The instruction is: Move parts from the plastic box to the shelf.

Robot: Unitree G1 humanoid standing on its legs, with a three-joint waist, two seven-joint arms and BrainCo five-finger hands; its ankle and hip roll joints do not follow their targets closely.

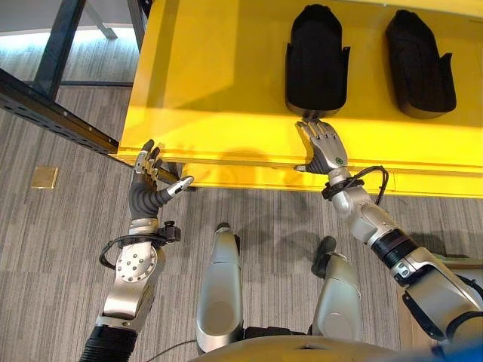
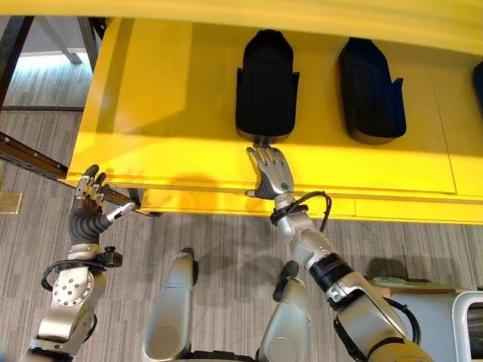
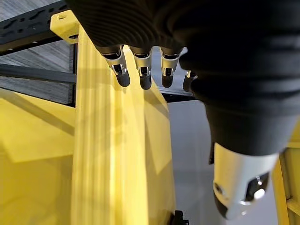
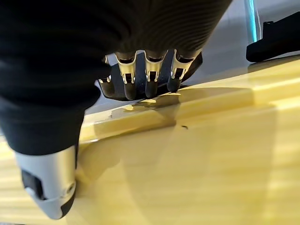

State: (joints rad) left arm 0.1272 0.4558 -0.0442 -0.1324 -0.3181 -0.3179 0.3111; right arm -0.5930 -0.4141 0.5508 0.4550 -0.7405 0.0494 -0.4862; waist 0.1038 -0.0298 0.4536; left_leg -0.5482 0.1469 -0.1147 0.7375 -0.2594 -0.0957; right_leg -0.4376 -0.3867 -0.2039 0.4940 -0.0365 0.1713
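Grey striped carpet (image 1: 68, 249) runs under a glossy yellow shelf (image 1: 211, 83), whose front lip crosses both eye views. A dark metal rail (image 1: 53, 113) angles in at the shelf's left corner.

Three black parts rest on the shelf surface, well apart from each other. Nearer part (image 1: 317, 60): matte black, shoe-like shell, rounded at the far end, closed by a rounded wall at the near end, with raised side walls. Second part (image 1: 419, 64): same dark shell form, lying to the right and slightly turned.

Right hand (image 1: 323, 147) lies over the shelf's front edge, fingers straight and spread, fingertips (image 4: 149, 89) at the near end of the nearer part; it grasps nothing. Whether the tips actually touch the part cannot be told.

Left hand (image 1: 147, 185) hangs beside the shelf's left front corner, fingers relaxed and extended, thumb out to the side, holding nothing.
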